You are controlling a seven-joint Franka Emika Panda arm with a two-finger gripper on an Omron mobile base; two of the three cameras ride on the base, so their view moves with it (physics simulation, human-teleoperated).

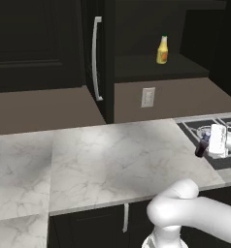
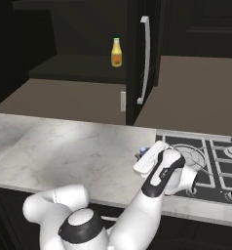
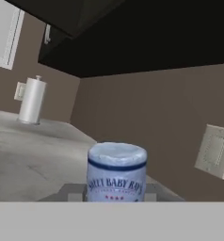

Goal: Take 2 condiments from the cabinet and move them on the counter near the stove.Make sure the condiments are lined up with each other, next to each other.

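Right in front of my hand camera stood the dark bottle, pale-capped, white-and-blue label showing. My gripper held it, closed on it, low over the marble counter at the stove's edge. Farther back, the yellow, green-capped bottle stood upright on the open cabinet's shelf, above a brown wall.

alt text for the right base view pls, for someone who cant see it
The white robot arm reaches low over the edge of the marble counter beside the black stove, its gripper holding a small dark bottle. Behind, a yellow bottle stands in the open dark cabinet.
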